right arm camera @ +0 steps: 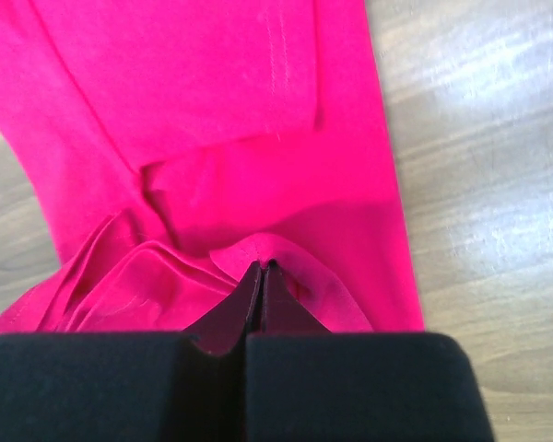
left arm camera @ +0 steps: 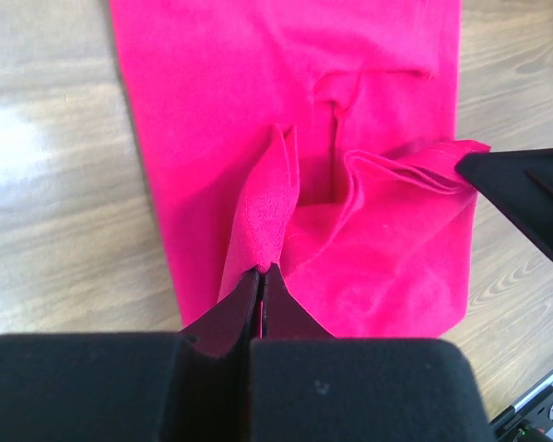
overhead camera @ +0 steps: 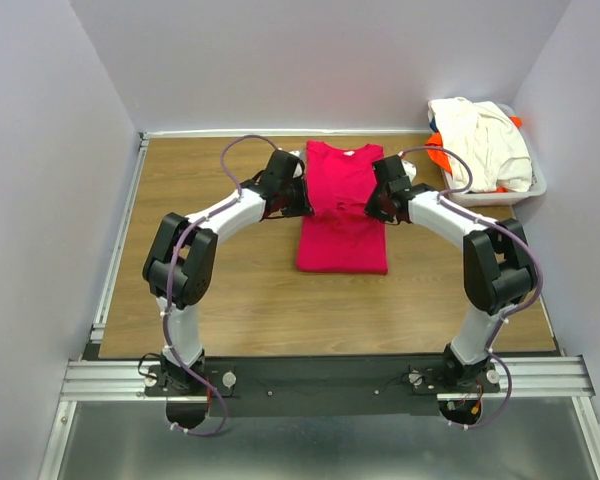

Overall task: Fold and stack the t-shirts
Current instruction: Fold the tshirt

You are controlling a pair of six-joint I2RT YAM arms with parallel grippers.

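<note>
Folding in hand: the crimson-pink t-shirt lay centre frame on the wood bench, a narrow strip. Left claw and right claw were each clamped on a pinch of cloth at mid-length. Next move, judged: open both claws and release the cloth. Cream-white t-shirt and orange t-shirt sat in the basket, upper right. Walls plain.

No legible text, labels, brands, numbers or signs anywhere.

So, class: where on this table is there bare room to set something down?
Free: bare table left of the pink shirt, and the near strip between its hem and the arm bases. Crowded: mid-shirt, where left gripper and right gripper pinch it, and the far-right basket.
</note>
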